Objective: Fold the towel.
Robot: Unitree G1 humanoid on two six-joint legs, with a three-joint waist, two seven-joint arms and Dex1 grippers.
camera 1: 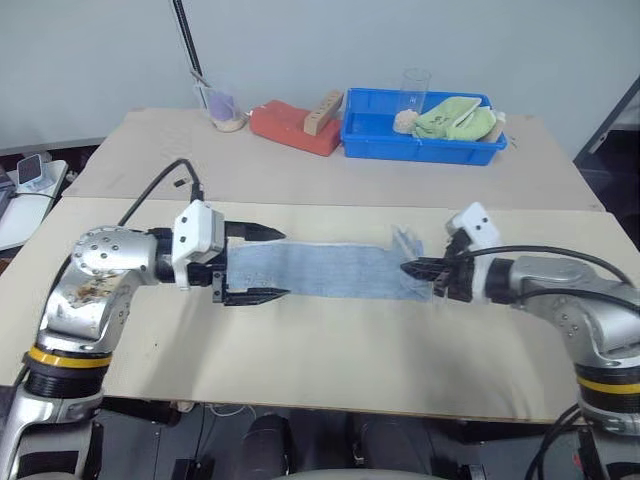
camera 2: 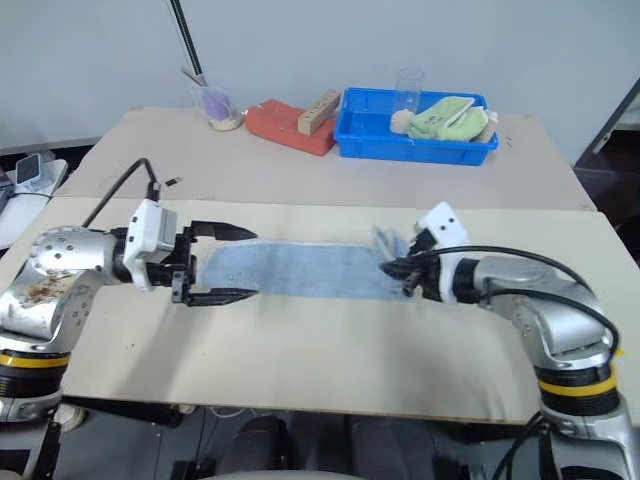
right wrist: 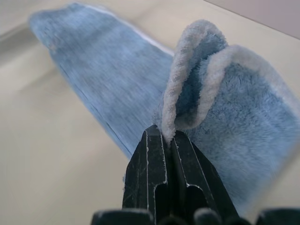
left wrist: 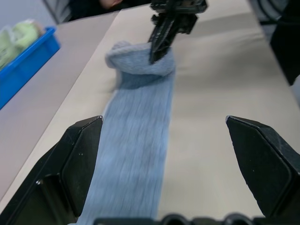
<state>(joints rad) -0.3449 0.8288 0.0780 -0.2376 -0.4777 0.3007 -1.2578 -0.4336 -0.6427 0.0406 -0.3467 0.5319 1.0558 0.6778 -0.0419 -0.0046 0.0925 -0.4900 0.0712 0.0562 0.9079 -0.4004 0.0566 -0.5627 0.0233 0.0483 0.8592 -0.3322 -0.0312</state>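
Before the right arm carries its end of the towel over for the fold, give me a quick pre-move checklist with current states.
1. Right gripper shut on the towel edge: ok.
2. Pinched end lifted off the table: ok.
3. Left gripper open, straddling the far end without gripping: ok.
4. Rest of the towel flat as a long strip: ok.
5. Blue bin well away from the fold path: ok.
6. Both layers pinched: cannot tell.

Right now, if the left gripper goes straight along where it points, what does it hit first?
Likely the towel: the left gripper, jaws open, points along it toward the right gripper, shut on the lifted far end. Height over the cloth is unclear.
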